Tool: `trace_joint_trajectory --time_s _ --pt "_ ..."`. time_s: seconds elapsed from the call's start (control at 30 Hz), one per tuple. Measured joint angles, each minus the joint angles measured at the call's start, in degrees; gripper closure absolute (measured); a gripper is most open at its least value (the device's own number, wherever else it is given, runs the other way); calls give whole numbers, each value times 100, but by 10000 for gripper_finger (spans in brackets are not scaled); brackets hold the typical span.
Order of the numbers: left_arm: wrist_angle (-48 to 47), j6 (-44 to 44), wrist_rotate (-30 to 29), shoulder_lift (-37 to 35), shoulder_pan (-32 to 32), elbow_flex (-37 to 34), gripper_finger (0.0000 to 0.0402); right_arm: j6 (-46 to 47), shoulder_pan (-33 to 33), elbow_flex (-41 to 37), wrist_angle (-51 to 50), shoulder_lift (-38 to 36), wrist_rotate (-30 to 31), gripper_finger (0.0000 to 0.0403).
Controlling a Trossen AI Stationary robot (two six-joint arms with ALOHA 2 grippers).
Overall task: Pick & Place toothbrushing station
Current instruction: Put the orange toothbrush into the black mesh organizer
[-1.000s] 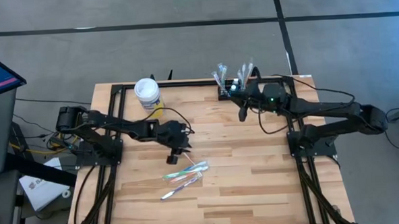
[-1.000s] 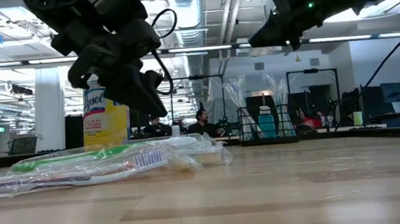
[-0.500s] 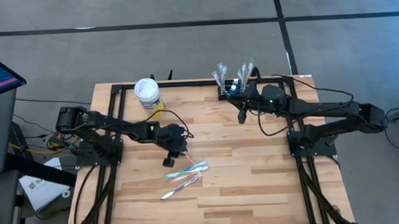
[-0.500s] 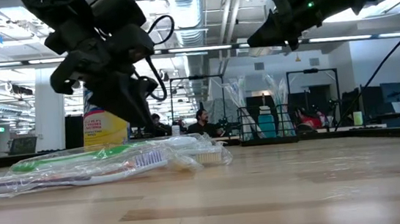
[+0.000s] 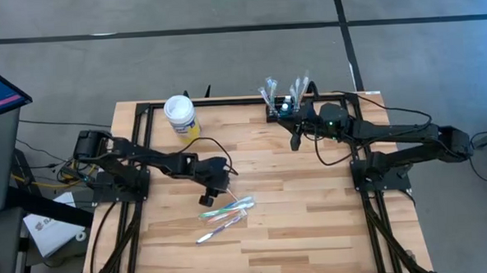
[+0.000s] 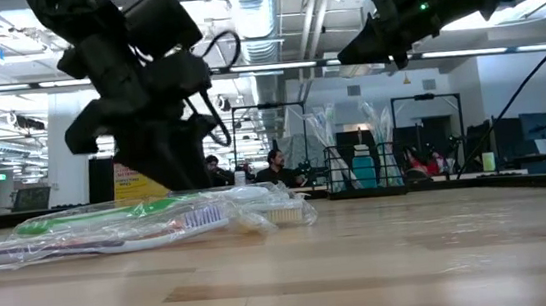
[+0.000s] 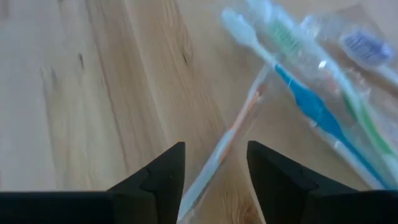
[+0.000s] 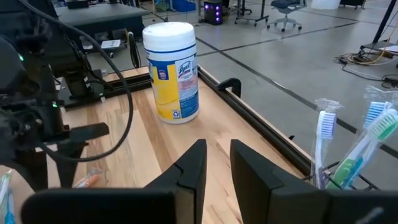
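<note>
Nearest, wrapped toothbrushes lie loose on the wooden surface. The left jaws hang just above them, open and empty, an orange-handled brush beneath the gap. Farther back, the right jaws hover slightly parted, holding nothing, just beside the toothbrushing station at the far edge, its long axis along that edge, brushes upright inside. A white wipes tub stands well apart.
</note>
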Motion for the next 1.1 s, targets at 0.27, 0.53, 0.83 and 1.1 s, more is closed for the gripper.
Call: trace_joint_trajectory --time_s 0.27,0.53,0.83,1.1 --pt "51 222 1 173 0 -1 228 0 0 0 -4 0 0 339" --pt "109 278 5 521 4 1 242 0 0 0 -8 1 0 339" --pt "93 278 28 529 4 4 292 0 0 0 -15 0 0 339" --pt "113 277 -144 529 4 4 386 -2 0 0 -17 0 0 339"
